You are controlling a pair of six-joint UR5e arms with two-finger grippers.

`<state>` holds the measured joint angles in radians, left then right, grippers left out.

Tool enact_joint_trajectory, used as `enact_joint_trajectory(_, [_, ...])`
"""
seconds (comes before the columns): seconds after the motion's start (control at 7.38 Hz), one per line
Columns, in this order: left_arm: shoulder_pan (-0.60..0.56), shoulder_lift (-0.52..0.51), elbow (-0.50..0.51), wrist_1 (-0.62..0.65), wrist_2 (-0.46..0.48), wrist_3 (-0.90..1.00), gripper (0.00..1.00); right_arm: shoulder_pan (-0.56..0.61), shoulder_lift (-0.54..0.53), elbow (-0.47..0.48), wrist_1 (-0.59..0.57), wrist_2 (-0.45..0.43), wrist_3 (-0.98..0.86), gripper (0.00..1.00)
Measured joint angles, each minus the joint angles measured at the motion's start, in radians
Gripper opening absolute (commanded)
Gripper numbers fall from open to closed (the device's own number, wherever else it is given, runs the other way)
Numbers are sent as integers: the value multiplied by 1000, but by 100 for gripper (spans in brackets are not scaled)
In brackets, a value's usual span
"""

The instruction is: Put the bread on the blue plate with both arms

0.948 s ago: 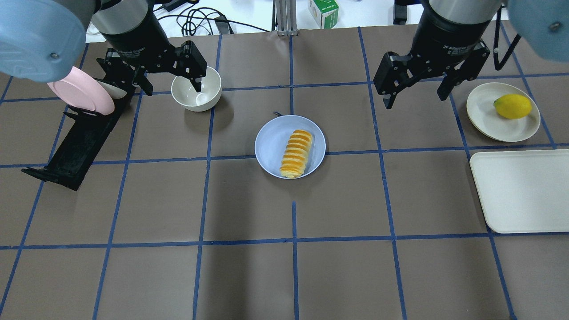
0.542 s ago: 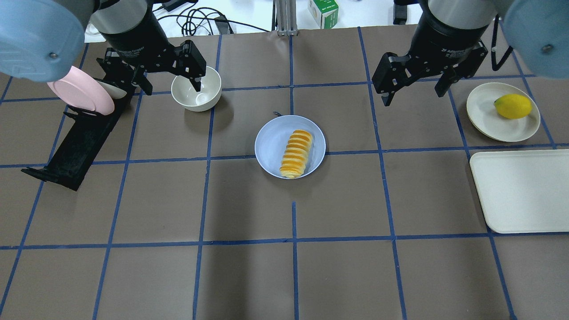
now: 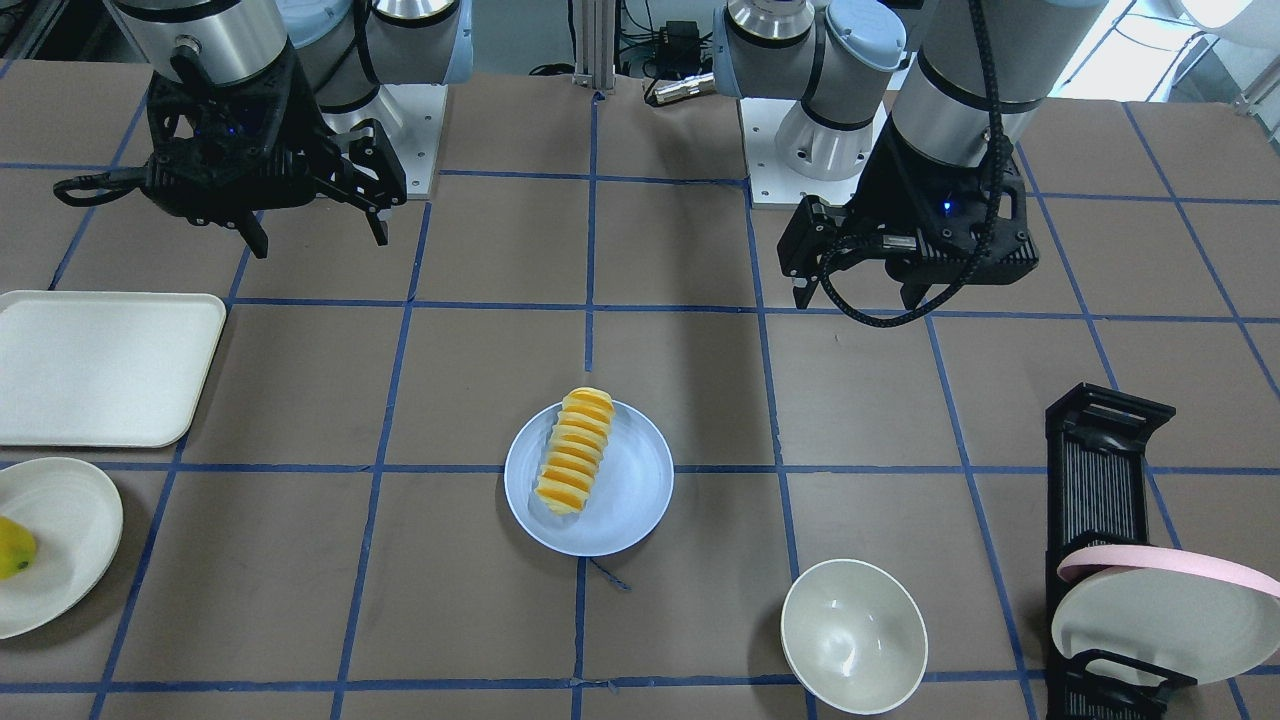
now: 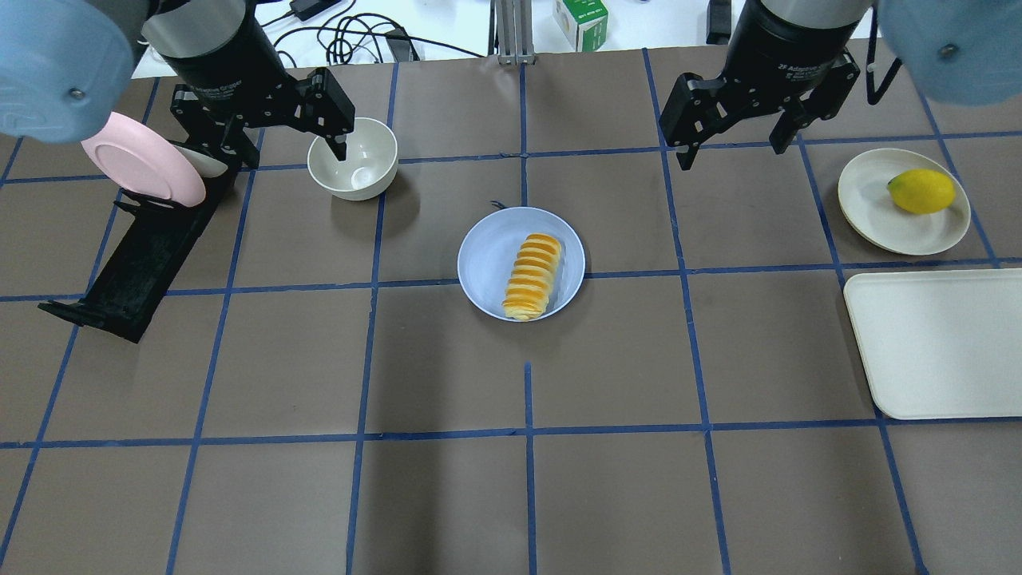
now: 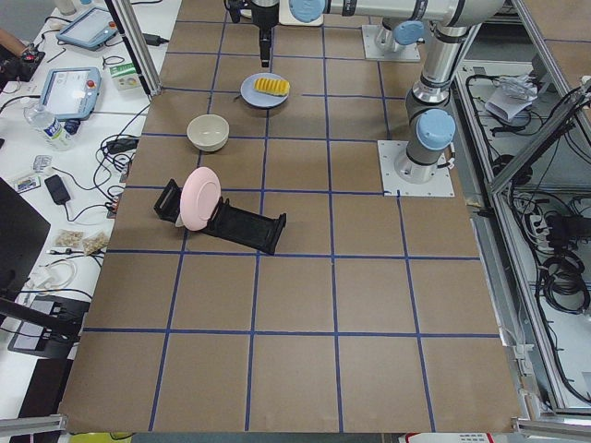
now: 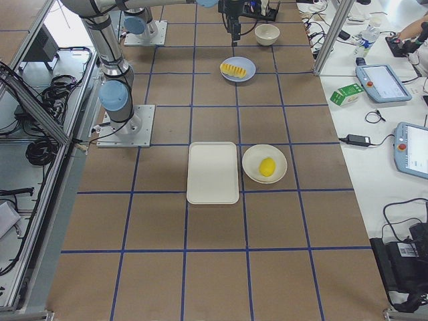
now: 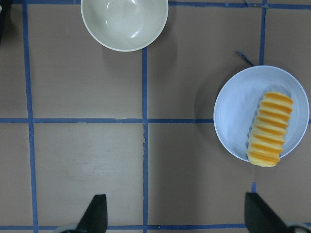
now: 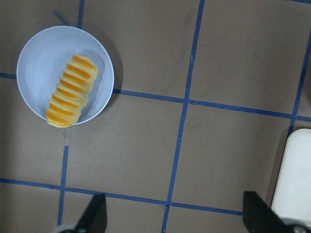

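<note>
The bread (image 4: 532, 275), a ridged yellow-orange loaf, lies on the right half of the blue plate (image 4: 491, 255) at the table's middle, one end over the rim. It also shows in the front view (image 3: 575, 450) on the plate (image 3: 625, 500). My left gripper (image 4: 295, 152) is open and empty, raised over bare table, well left of the plate. My right gripper (image 4: 730, 156) is open and empty, raised well right of the plate. Both wrist views look down on the bread (image 7: 269, 128) (image 8: 72, 91) from afar.
A white bowl (image 4: 353, 168) stands beyond the left gripper. A black rack (image 4: 136, 263) holds a pink-rimmed plate (image 4: 140, 160) at far left. A white plate (image 4: 878, 216) with a yellow-green fruit (image 4: 920, 191) and a white tray (image 4: 938, 343) lie at right.
Both arms have stayed near the top edge of the overhead view, away from the plate, with grippers still open. The bread and plate have not moved.
</note>
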<state>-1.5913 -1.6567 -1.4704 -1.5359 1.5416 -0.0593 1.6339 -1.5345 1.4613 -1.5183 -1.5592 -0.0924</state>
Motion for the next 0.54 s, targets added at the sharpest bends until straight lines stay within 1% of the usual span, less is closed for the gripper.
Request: enact_joint_trajectory(0.54, [4,6,-2,-1,-2,1,100,-2,2,4,-4,2,0,100])
